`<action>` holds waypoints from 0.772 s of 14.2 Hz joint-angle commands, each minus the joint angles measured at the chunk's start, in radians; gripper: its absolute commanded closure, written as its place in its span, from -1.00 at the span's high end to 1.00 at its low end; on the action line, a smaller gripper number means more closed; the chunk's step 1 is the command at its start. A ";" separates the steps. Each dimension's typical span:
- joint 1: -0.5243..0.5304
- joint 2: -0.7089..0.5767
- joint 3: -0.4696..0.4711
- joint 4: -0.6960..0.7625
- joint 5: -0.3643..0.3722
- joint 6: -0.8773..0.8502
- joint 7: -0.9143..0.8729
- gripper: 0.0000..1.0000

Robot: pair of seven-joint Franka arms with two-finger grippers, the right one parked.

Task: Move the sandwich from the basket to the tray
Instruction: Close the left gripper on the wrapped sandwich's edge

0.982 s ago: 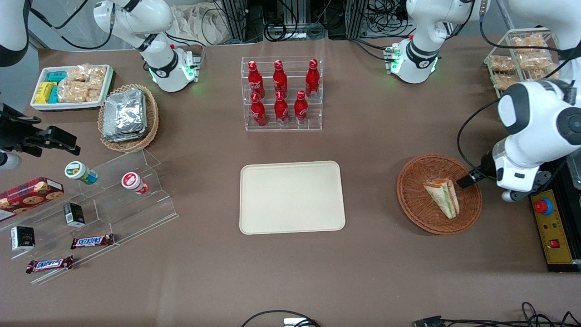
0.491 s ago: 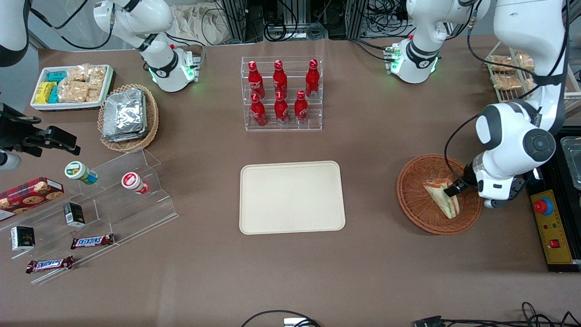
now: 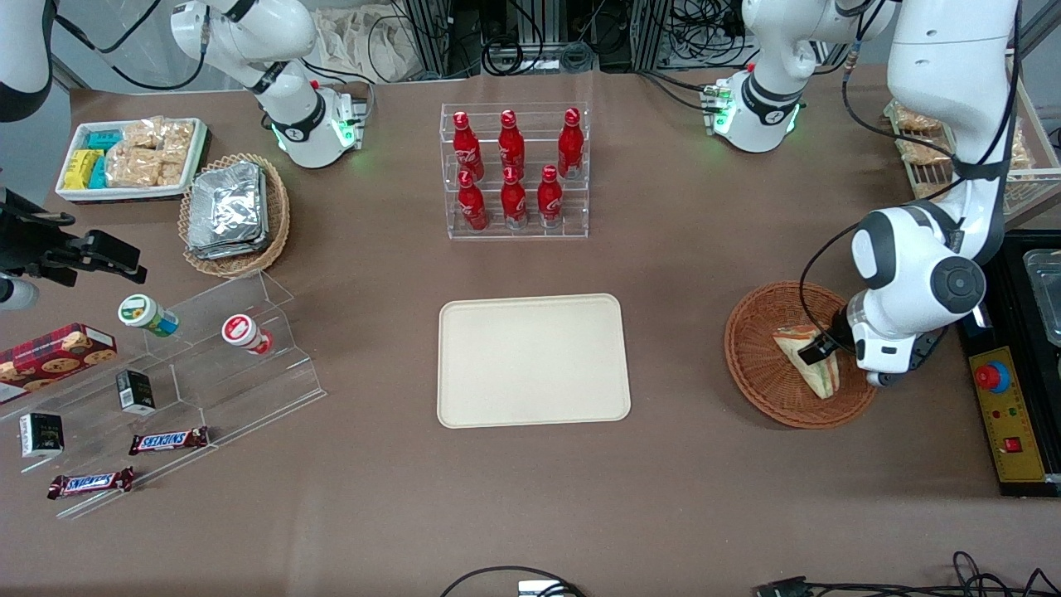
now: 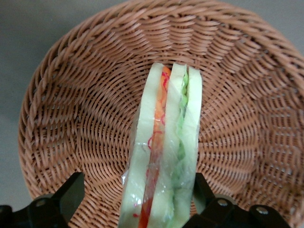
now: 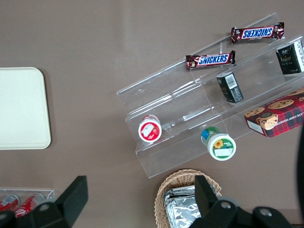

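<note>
From the front, my gripper sits low inside the reddish-brown wicker basket, near the working arm's end of the counter. One dark finger shows against the wrapped sandwich, which lies in the basket with its pale bread and green and orange layers showing. The cream tray lies flat at the middle of the counter, well apart from the basket. Farther from the front camera, toward the back edge, a clear rack holds red Coca-Cola bottles. Toward the parked arm's end, two Snickers bars lie on a clear stepped stand.

From my wrist, my jaws stand wide apart, one finger on each side of the sandwich. Whether either pad touches the wrap I cannot tell; nothing is gripped. The wedge stands on edge in the basket, with orange-red filling in one seam and green in the next.

From the parked arm's wrist, the Snickers lettering reads clearly on both bars. A red box of chocolate-chip cookies lies near them, and a corner of the tray shows.
</note>
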 commanded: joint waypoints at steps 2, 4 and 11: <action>0.002 0.033 -0.004 0.022 -0.011 0.020 -0.008 0.18; -0.002 0.051 -0.007 0.028 -0.010 0.020 -0.008 -0.05; -0.001 0.041 -0.007 0.042 -0.010 0.006 0.004 -0.76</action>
